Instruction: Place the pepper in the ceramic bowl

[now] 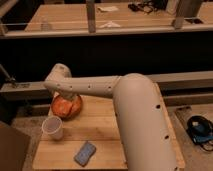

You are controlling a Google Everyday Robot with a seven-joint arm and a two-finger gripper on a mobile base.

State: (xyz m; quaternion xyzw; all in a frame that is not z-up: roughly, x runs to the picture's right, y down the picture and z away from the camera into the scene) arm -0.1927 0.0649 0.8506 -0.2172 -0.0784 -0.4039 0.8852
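The ceramic bowl (pixel 66 106) is orange-red and glossy and sits at the back left of the wooden table (pixel 105 130). My white arm reaches across from the right, and its wrist end hangs right over the bowl. The gripper (pixel 66 95) is at the bowl's top, mostly hidden behind the wrist. The pepper does not show as a separate thing; orange shapes inside the bowl cannot be told apart from the bowl itself.
A white cup (pixel 52 128) stands in front of the bowl near the table's left edge. A blue-grey rectangular block (pixel 85 153) lies near the front edge. A dark counter with a rail runs behind the table. A blue object (pixel 200 127) lies on the floor at right.
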